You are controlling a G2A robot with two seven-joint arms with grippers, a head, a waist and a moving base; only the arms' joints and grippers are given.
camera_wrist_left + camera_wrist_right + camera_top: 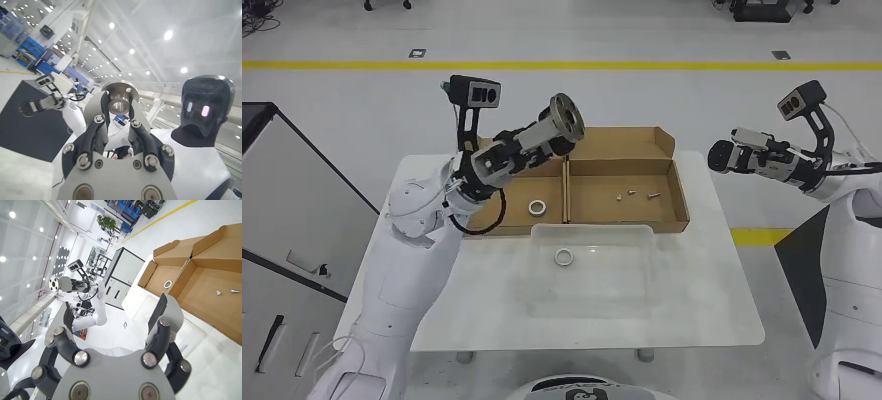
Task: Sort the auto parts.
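The left hand, closed on the hub of a flanged sleeve, holds it lifted over the left compartment of the box, probably to drop it beside the ring there. Just in front of the box, a clear tray on the surface holds a second ring. Small bolts lie in the right compartment. The right hand, wide open and empty, hangs beyond the box's right wall, clear of the drop.

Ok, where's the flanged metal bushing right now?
In the top view, the flanged metal bushing is clamped in the left gripper, raised off the table over the far edge of the cardboard box, near its divider.
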